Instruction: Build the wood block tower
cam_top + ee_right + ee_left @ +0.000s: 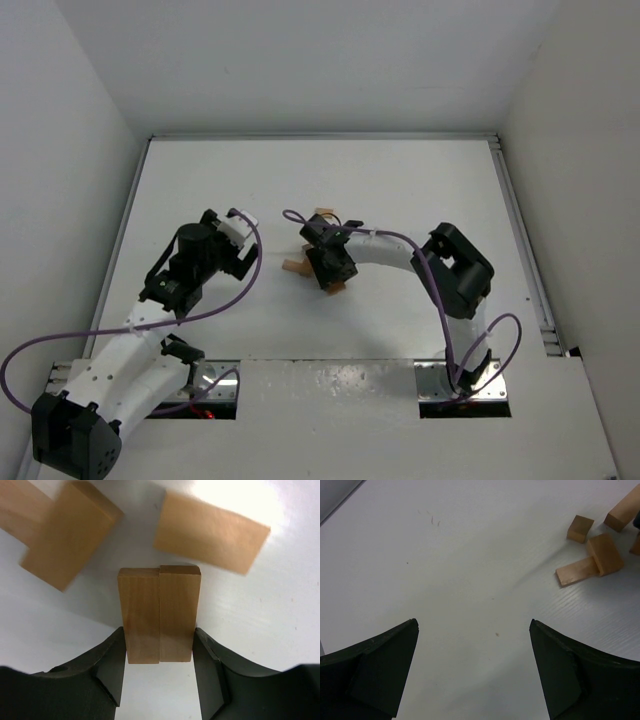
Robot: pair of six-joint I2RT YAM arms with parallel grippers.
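My right gripper (159,632) is shut on two long tan wood blocks (159,612) that lie side by side, one finger against each outer face. A thick block (65,535) lies beyond them at upper left and a flat block (210,532) at upper right. In the top view the right gripper (325,262) hangs over the block cluster (295,265) at mid table. My left gripper (473,625) is open and empty over bare table, left of the cluster (228,245). Its view shows a small cube (580,528), a block (605,554) resting on a flat one (572,573), and a long block (622,512). No tall stack shows.
White walls close in the white table (300,180) on the left, back and right. A metal rail (525,250) runs along the right edge. Purple cables (255,265) loop from both arms.
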